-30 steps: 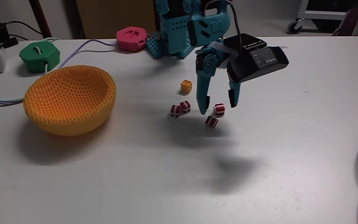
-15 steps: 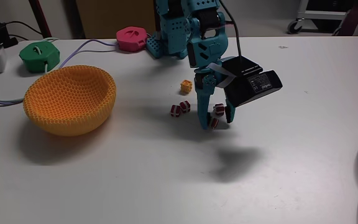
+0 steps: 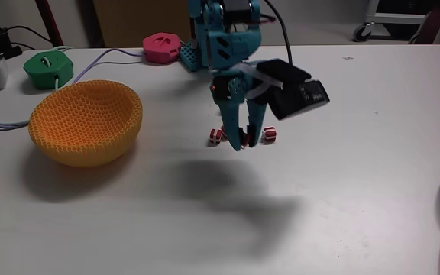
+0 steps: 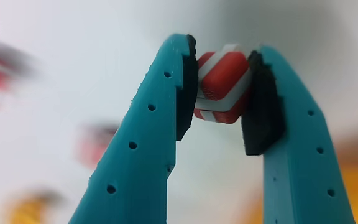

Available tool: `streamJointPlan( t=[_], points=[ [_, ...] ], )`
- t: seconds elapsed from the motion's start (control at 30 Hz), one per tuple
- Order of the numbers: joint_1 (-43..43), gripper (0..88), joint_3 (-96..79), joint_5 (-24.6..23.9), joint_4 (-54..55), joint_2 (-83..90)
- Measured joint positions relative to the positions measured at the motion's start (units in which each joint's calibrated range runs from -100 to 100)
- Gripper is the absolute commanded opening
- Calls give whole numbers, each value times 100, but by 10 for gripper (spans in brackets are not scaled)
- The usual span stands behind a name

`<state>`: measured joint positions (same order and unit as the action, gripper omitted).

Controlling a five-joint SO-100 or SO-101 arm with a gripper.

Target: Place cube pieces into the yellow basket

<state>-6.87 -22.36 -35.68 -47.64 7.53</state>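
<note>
Tool (image 4: 219, 112) now clamped on a red-and-white striped cube (image 4: 222, 84), after straddling it wide open a second ago — one piece secured! In the fixed view the yellow basket (image 3: 86, 122) waits well left of the tool (image 3: 244, 143), three striped cubes beside the fingers on the worktop (image 3: 357, 191).

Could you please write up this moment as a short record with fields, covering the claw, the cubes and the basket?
claw: shut on a red-and-white cube, held between the two black pads; claw is above the table
held cube: striped, gripped near the fingertips
cubes on table: three striped cubes in the fixed view, two left of the claw and one right of it
yellow basket: left side of the table, no cubes visible inside
background items: green gadget, pink gadget
</note>
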Motion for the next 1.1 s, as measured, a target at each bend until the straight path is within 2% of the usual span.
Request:
streamJointPlan(
  t=[0.1,0.17,0.23,0.3,0.37,0.43,0.47,0.57,0.63,0.7,0.77,0.9,1.0,1.1],
  points=[
    [919,0,906,537,-1708,777],
    [1692,11,926,879,-2385,1161],
    [2524,140,916,1177,-2917,1240],
    [3308,201,916,1455,-3317,1259],
    [3849,352,759,1665,-3383,1299],
    [4139,488,640,1827,-3339,1299],
    [4217,519,640,1890,-3339,1299],
    [4255,542,640,1939,-3550,1308],
    [4226,523,650,1871,-3638,1308],
    [4120,489,700,1724,-3805,1308],
    [3743,478,887,1372,-4060,1318],
    [2128,462,995,249,-4060,1348],
    [571,464,187,-747,-3017,1348],
    [-580,458,-1064,-1460,-1242,1348]
  ],
)
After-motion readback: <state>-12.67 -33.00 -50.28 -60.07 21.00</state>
